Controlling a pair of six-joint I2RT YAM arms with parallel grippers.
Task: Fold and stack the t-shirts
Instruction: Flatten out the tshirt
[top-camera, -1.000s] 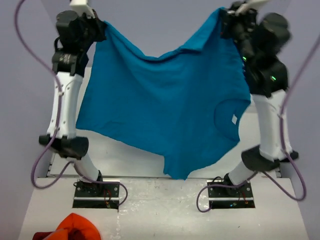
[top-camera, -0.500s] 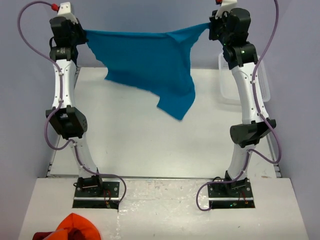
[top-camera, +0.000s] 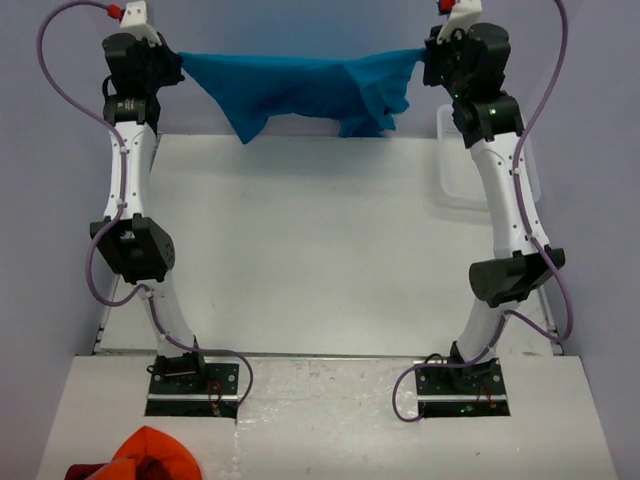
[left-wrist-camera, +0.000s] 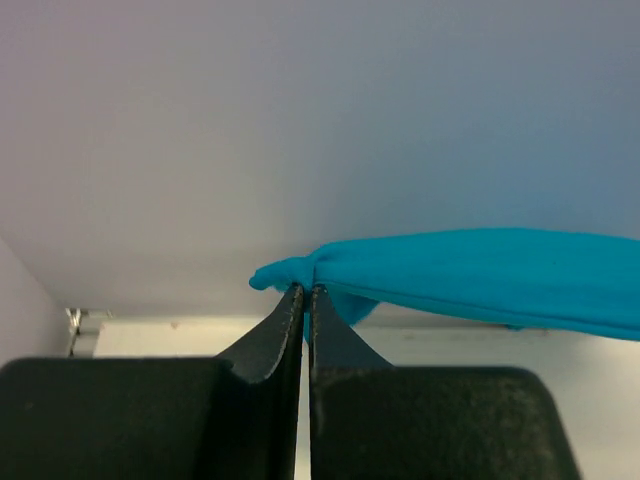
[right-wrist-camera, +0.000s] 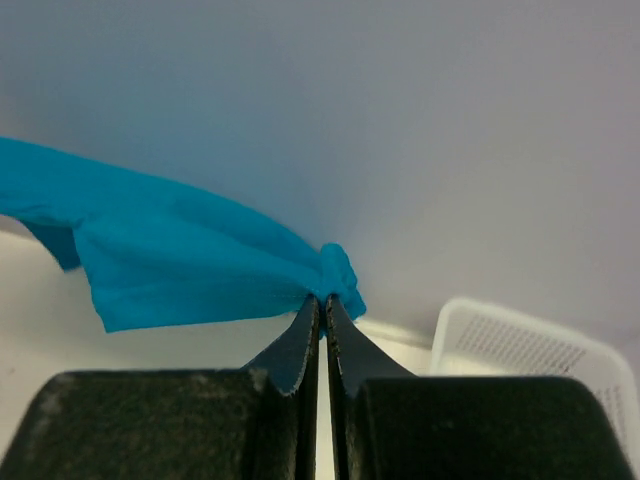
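Pale lilac walls are rising behind the white table (top-camera: 300, 250) that we are looking down on from above our two arms. We are holding one teal-blue t-shirt (top-camera: 300, 85) up at the far edge of the table, strung out sideways between both raised arms. Our left gripper (left-wrist-camera: 305, 292) is pinching one bunched end of it: the jaws are pressed almost together, with a small knot of cloth poking out past the tips. Our right gripper (right-wrist-camera: 322, 300) is clamping the other end the same way, with a little wad of fabric sticking out beyond its fingertips. Between the two, the shirt is sagging in two drooping folds. We cannot tell whether the lowest folds are brushing the far edge of the table.

Counting what we are seeing: one t-shirt, two grippers, one white mesh basket (top-camera: 455, 185) sitting at the right edge of the table just beside our right arm, and one orange-red bunched cloth (top-camera: 150, 455) lying at the near left, in front of the left arm's base and well apart from the shirt.
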